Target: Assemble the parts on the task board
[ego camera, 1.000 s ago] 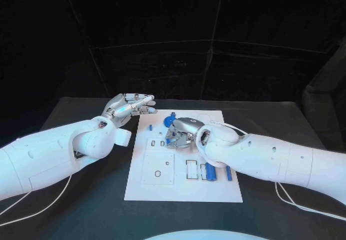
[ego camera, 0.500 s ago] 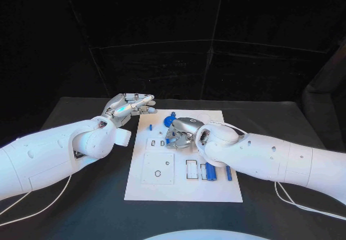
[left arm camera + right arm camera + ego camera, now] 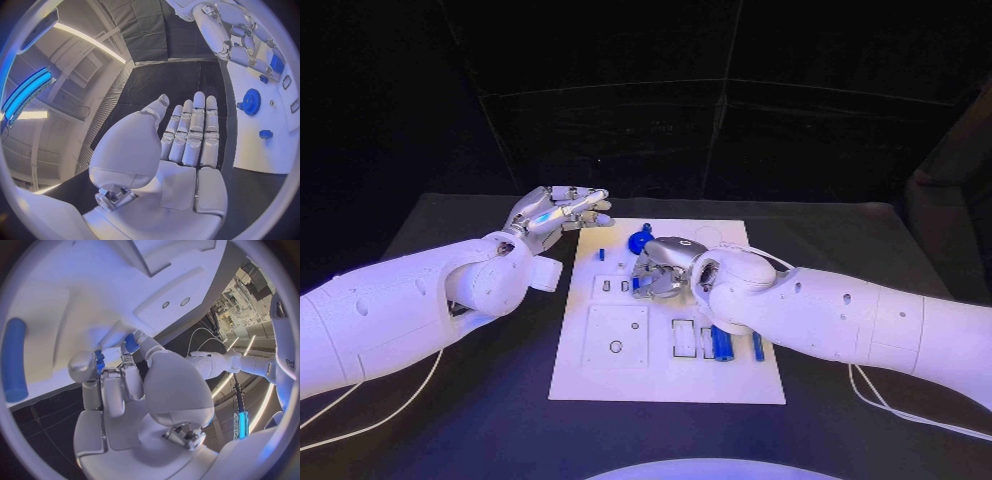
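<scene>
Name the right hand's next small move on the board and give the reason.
Probably opening the fingers to let go of the small blue part on the task board. The right hand is bent over the board's middle, and the right wrist view shows its fingertips pinching that part. The left hand hovers open off the board's far left corner, holding nothing.

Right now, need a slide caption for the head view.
Right hand pinches a blue part over the task board; left hand hovers open.
</scene>
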`<state>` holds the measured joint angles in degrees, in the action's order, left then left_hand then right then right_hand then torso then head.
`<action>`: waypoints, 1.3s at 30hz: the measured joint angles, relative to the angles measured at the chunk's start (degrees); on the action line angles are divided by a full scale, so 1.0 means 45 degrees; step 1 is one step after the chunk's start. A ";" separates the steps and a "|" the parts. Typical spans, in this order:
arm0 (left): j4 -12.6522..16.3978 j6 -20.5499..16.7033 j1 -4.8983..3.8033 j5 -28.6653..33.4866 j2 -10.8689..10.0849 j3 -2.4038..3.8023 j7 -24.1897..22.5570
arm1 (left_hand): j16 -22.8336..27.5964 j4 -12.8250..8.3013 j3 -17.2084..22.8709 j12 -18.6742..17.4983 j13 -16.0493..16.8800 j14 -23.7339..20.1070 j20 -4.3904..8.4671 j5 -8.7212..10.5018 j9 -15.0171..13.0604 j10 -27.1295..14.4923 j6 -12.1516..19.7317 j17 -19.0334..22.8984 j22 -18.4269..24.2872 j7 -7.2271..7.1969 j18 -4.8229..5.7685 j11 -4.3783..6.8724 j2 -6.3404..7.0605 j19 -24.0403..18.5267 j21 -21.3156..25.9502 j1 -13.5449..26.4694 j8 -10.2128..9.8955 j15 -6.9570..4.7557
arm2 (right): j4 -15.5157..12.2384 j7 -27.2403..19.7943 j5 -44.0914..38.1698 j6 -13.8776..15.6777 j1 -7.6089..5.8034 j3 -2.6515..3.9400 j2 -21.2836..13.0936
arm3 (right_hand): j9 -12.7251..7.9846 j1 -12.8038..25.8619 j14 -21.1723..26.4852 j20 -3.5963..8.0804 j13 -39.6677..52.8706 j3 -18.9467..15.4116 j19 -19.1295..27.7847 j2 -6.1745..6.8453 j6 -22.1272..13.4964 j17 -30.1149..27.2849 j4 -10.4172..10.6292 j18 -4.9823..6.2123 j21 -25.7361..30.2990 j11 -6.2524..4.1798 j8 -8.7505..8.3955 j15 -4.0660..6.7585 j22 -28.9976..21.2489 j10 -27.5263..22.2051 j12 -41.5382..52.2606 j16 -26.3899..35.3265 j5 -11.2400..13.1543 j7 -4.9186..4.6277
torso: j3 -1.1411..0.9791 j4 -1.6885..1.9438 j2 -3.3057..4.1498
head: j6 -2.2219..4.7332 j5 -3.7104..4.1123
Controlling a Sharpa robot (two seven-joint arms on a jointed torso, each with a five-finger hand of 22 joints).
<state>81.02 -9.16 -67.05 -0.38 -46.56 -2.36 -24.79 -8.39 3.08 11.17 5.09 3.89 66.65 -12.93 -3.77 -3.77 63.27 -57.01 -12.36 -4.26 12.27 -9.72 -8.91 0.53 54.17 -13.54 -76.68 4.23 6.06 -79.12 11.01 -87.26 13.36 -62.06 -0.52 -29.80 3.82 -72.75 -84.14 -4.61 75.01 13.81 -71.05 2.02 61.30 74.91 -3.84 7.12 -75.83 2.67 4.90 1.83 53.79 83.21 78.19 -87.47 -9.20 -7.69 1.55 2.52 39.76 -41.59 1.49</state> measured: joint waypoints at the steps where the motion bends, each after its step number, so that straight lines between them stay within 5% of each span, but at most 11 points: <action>1: -0.0001 0.0000 0.0000 0.0000 0.0000 0.0000 0.0000 | 0.0000 0.0000 0.0000 0.0000 0.0000 0.0000 0.0000 0.0000 0.0000 0.0000 0.0000 0.0000 -0.0001 0.0000 0.0001 0.0000 0.0000 0.0000 0.0000 0.0000 0.0000 0.0000 | 0.0004 0.0008 -0.0001 -0.0002 0.0003 -0.0002 0.0001 | -0.0003 0.0021 0.0000 0.0000 0.0000 0.0000 0.0000 0.0021 -0.0052 0.0000 0.0000 -0.0001 0.0000 0.0026 -0.0038 0.0000 0.0000 -0.0026 -0.0055 0.0000 -0.0029 -0.0021 | 0.0000 0.0001 0.0000 | -0.0006 0.0000; 11: -0.0010 0.0001 0.0000 0.0000 0.0005 0.0000 0.0010 | 0.0000 0.0000 0.0000 0.0000 0.0000 0.0000 0.0000 0.0000 0.0000 0.0000 0.0000 -0.0010 -0.0002 0.0000 0.0001 0.0000 0.0000 0.0000 0.0000 0.0000 0.0000 0.0000 | 0.0027 0.0100 -0.0013 0.0098 0.0020 -0.0020 0.0023 | -0.0038 0.0657 0.0022 -0.0114 0.0000 -0.0616 0.0109 0.0555 -0.1094 0.0000 0.0458 0.0000 0.0052 0.0228 -0.0252 -0.0204 -0.0081 -0.0228 -0.0332 0.0000 -0.0147 -0.0234 | 0.0000 0.0000 0.0000 | -0.0017 0.0010; 25: -0.0032 0.0007 0.0000 -0.0019 0.0009 0.0000 0.0072 | 0.0053 -0.0041 0.0041 0.0000 0.0000 0.0020 0.0015 0.0000 0.0000 0.0028 -0.0005 -0.0024 -0.0004 -0.0005 0.0001 0.0028 0.0000 0.0015 0.0000 0.0000 0.0000 -0.0010 | -0.0118 0.0293 0.0029 0.0902 0.0045 -0.0033 -0.0067 | -0.0001 0.1257 0.0047 -0.0253 0.0000 -0.2457 0.0156 0.0722 -0.1659 -0.0002 0.1561 0.0000 0.0150 0.0384 -0.0251 -0.0320 -0.0204 -0.0482 -0.0629 0.0000 0.0184 -0.0350 | -0.0006 -0.0004 0.0000 | -0.0022 0.0029; 28: -0.0050 0.0008 0.0000 -0.0091 0.0009 0.0000 0.0126 | -0.0115 -0.0055 0.0055 0.0000 0.0011 0.0639 0.0152 0.0000 -0.0008 0.0365 -0.0219 -0.0216 -0.0044 -0.0162 -0.0001 0.0161 -0.0074 0.0436 -0.0085 0.0074 0.0000 -0.0162 | -0.0397 0.0145 0.0139 0.1376 0.0050 -0.0033 -0.0279 | 0.0014 0.1025 0.0069 -0.0297 0.0000 -0.2720 0.0112 0.0633 -0.1661 -0.0002 0.1678 -0.0002 0.0150 0.0384 -0.0251 -0.0341 -0.0218 -0.0481 -0.0629 0.0000 -0.0124 -0.0349 | -0.0010 -0.0004 0.0000 | -0.0010 0.0023; 31: -0.0059 0.0006 0.0000 -0.0272 -0.0020 0.0000 0.0258 | -0.0811 -0.0090 0.0090 0.0201 0.0110 0.1972 0.0562 0.0000 -0.0063 0.1076 -0.0669 -0.0701 -0.0282 -0.0432 0.0002 0.0452 -0.0012 0.1405 -0.0630 0.0157 0.0198 -0.0582 | -0.0890 -0.0333 0.0424 0.1812 0.0048 -0.0030 -0.0776 | 0.0013 0.0599 0.0068 -0.0344 -0.0001 -0.2825 0.0157 0.0480 -0.1660 -0.0002 0.1601 -0.0002 0.0239 0.0384 -0.0167 -0.0341 -0.0357 -0.0481 -0.0628 0.0040 -0.0375 -0.0350 | -0.0016 -0.0009 -0.0009 | -0.0006 -0.0027; 34: -0.0031 0.0061 -0.0005 -0.0616 -0.0104 0.0000 0.0526 | -0.2065 0.0119 -0.0119 0.0600 0.0325 0.3581 0.1166 -0.0048 -0.0126 0.2149 -0.1141 -0.1584 -0.0683 -0.0816 0.0002 0.0955 0.0334 0.2826 -0.1513 0.0706 0.0346 -0.1203 | -0.1402 -0.0940 0.0912 0.1906 -0.0153 -0.0039 -0.1404 | 0.0028 0.0384 0.0068 -0.0358 0.0000 -0.2986 0.0368 0.0415 -0.1660 -0.0002 0.1548 -0.0001 0.0399 0.0354 -0.0158 -0.0341 -0.0678 -0.0565 -0.0629 0.0181 -0.0604 -0.0349 | -0.0017 -0.0027 -0.0026 | 0.0027 -0.0068; 36: 0.0005 0.0197 -0.0055 -0.1018 -0.0183 -0.0001 0.0911 | -0.3574 0.0378 -0.0278 0.0936 0.0586 0.3806 0.1545 -0.0174 -0.0153 0.2850 -0.1414 -0.2695 -0.0994 -0.1090 0.0004 0.1235 0.0442 0.3697 -0.2148 0.1184 0.0395 -0.1484 | -0.1665 -0.1390 0.1463 0.1814 -0.0497 -0.0040 -0.1862 | 0.0065 0.0263 0.0068 -0.0341 0.0000 -0.3045 0.0467 0.0335 -0.1601 -0.0002 0.1545 0.0000 0.0504 0.0305 -0.0032 -0.0341 -0.0895 -0.0651 -0.0751 0.0264 -0.0628 -0.0296 | -0.0020 -0.0043 -0.0037 | 0.0071 -0.0087; 39: 0.0037 0.0473 -0.0217 -0.1707 -0.0216 -0.0001 0.1687 | -0.9848 0.0545 -0.0251 0.1624 0.1203 0.3872 0.1969 -0.0174 -0.0242 0.3518 -0.1595 -0.8449 -0.1594 -0.1272 0.0004 0.1593 0.0447 0.4833 -0.3258 0.1342 0.0561 -0.1785 | -0.1869 -0.1899 0.2453 0.1554 -0.0962 0.0002 -0.2436 | 0.0079 0.0164 0.0068 -0.0289 0.0000 -0.3196 0.0755 0.0235 -0.1409 0.0008 0.1527 -0.0001 0.0757 0.0265 0.0094 -0.0341 -0.1363 -0.0826 -0.1004 0.0496 -0.0628 -0.0228 | -0.0034 -0.0056 -0.0059 | 0.0116 -0.0105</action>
<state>81.18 -7.03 -68.03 -8.06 -47.54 -2.36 -17.20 -52.71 5.53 10.04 12.39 9.31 84.08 -4.07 -4.55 -4.86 79.10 -64.19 -50.38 -11.43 6.54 -9.70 -1.74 2.54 75.92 -28.20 -70.65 6.75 -1.97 -87.53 2.47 -76.22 20.35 -66.39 -0.51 -40.76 4.18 -72.02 -83.83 -5.91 75.01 -0.57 -67.66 3.07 54.95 74.95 3.03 7.12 -72.43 3.87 5.32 0.29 47.66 79.49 73.68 -85.24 -12.03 -8.71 1.40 2.26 39.50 -41.07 1.02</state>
